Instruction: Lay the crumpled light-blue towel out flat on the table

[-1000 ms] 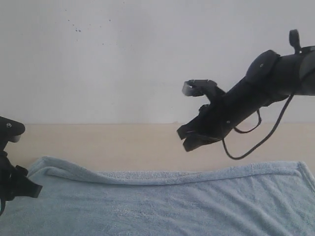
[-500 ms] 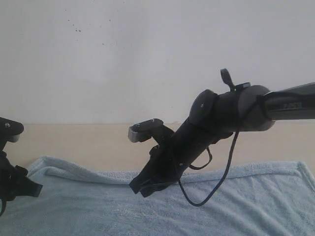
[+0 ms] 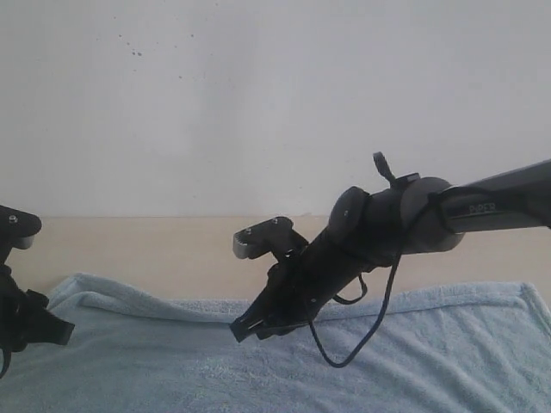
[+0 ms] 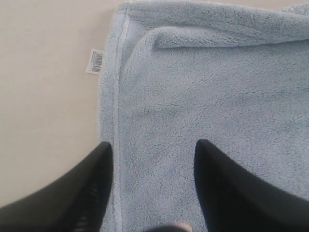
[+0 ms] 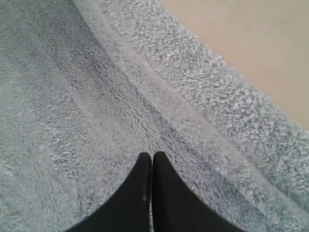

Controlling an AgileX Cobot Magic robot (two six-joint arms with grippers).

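Observation:
The light-blue towel (image 3: 284, 361) lies spread over the front of the beige table (image 3: 172, 249), with its far edge folded over in a long roll (image 3: 138, 305). My right gripper (image 3: 244, 329) is shut with nothing in it, its tips low over the towel just in front of that fold. In the right wrist view the shut gripper (image 5: 152, 155) points at the fold line on the towel (image 5: 72, 111). My left gripper (image 4: 153, 147) is open above the towel's hemmed side edge (image 4: 116, 96), near the white tag (image 4: 95, 61). In the exterior view it (image 3: 34, 327) sits at the towel's left end.
A white wall (image 3: 258, 103) stands behind the table. Bare table shows beyond the towel's far edge and beside its left hem (image 4: 43, 96). The right arm (image 3: 413, 219) with a hanging cable (image 3: 362, 344) reaches across from the right.
The right arm has swung left and down from mid-air to the towel's fold, and is still moving. The left gripper has stayed still.

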